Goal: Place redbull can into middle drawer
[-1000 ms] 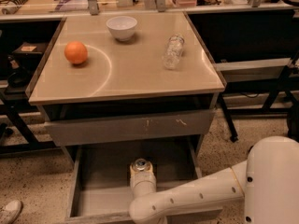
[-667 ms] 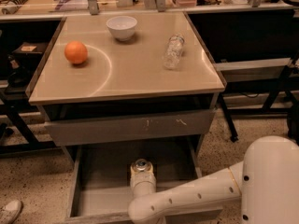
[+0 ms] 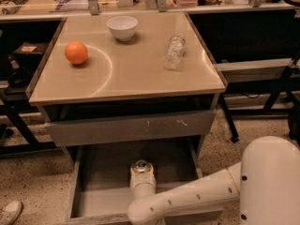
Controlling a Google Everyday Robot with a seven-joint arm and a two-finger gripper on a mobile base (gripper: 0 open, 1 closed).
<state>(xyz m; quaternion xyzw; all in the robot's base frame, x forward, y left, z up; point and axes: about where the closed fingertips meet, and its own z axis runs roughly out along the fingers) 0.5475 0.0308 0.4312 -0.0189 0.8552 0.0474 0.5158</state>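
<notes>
The middle drawer (image 3: 105,170) is pulled out below the table, its smooth grey floor showing. The redbull can (image 3: 141,166) stands upright over the drawer floor near its middle; only its silver top and a bit of its side show. My gripper (image 3: 142,181) is at the end of the white arm (image 3: 187,198), which reaches in from the lower right. The gripper is right at the can, with the arm's end hiding the can's body. Whether the can rests on the floor I cannot tell.
A grey drawer front with white scratches (image 3: 131,127) sits above the open drawer. On the tabletop (image 3: 126,71) are an orange (image 3: 76,53), a white bowl (image 3: 122,27) and a clear plastic bottle (image 3: 174,51) lying down. A shoe (image 3: 8,212) is on the floor at lower left.
</notes>
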